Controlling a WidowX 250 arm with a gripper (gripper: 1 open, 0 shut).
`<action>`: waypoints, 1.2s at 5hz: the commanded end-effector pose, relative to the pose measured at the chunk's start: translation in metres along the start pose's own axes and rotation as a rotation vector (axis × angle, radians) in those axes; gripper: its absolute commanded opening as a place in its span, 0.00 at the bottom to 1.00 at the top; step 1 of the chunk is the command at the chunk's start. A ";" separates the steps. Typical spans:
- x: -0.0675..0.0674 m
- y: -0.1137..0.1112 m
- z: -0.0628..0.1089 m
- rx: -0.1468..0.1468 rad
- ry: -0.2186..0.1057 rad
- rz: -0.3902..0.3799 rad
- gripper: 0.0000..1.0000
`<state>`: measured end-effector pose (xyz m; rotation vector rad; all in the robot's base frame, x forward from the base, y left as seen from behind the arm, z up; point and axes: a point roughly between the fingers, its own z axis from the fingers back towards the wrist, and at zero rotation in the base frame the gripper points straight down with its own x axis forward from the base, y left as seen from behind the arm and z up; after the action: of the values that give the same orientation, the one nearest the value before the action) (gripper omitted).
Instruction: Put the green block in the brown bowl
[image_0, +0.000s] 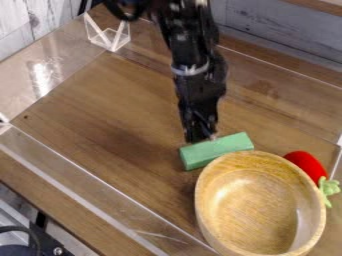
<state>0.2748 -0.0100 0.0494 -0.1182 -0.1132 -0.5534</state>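
Gripper (199, 133) at the far edge of the green block (222, 151), just beside the brown bowl (203, 196)

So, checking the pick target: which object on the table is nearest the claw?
The green block, the flat light-green slab just at the tips of the claw; the brown bowl and the red object sit farther off.

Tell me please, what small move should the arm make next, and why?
Probably a short lift straight up. The gripper is at the far edge of the green block, which seems to lie on the table beside the rim of the brown bowl. Whether it is gripped I cannot tell; a lift would show this and clear the rim.
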 end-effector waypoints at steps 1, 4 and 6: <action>0.019 -0.004 0.033 0.078 -0.050 0.041 0.00; 0.026 -0.008 0.022 0.122 -0.070 0.063 0.00; 0.025 -0.001 0.023 0.147 -0.079 0.086 1.00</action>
<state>0.2893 -0.0191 0.0681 -0.0078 -0.1940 -0.4469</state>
